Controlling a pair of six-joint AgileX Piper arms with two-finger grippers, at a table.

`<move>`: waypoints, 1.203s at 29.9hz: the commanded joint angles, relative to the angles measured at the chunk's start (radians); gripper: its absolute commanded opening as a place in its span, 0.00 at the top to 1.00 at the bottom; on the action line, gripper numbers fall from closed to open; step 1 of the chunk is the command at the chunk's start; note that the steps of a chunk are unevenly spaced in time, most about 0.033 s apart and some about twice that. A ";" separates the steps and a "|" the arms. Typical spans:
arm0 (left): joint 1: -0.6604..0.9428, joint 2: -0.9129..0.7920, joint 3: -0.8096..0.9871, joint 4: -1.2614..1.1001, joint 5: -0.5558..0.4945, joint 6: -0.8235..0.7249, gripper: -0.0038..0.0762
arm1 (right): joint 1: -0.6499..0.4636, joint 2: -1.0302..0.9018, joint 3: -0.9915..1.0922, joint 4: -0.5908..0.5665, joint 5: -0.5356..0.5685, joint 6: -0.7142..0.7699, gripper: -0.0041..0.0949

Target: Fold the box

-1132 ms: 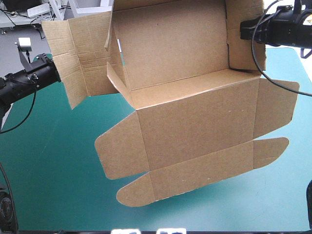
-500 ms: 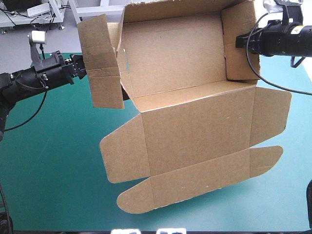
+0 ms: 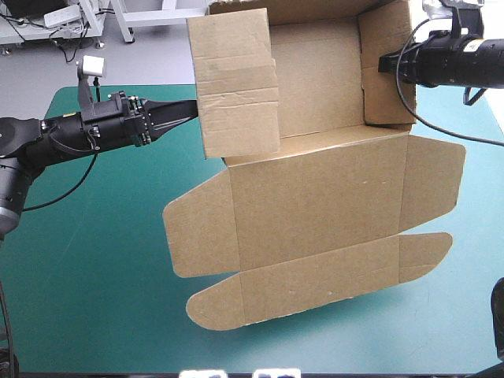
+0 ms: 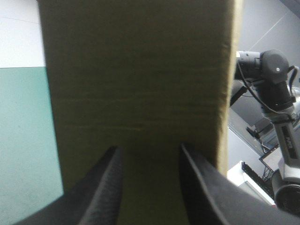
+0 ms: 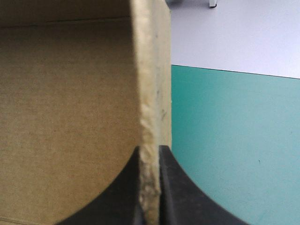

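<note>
Ahead of the left hand (image 4: 149,150), the box's (image 3: 315,197) left flap (image 3: 236,87) has swung round. Earlier it lay spread outward toward that hand, just before it stood on edge, and now it leans in over the tray (image 3: 319,79), covering the side nearest that hand. Its fingers (image 4: 105,187) stand apart, the flap's outer face lying across and just ahead of them, seemingly pushed rather than pinched. The right hand (image 5: 150,152) is clamped on the opposite wall (image 3: 387,67), the board's edge squeezed between its fingers, as earlier. By my reading the left wall is midway through being doubled over and tucked; the right wall looks already up. Between the two hands the tray shows only bare board — nothing in it, though the flap hides part. The lid (image 3: 315,268) and its rounded tabs (image 3: 216,303) lie open toward the desk's (image 3: 94,260) near edge.
</note>
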 commanded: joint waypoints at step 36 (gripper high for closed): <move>-0.023 -0.034 -0.032 0.349 -0.171 -0.167 0.58 | 0.271 -0.006 -0.021 -0.095 -0.078 0.088 0.96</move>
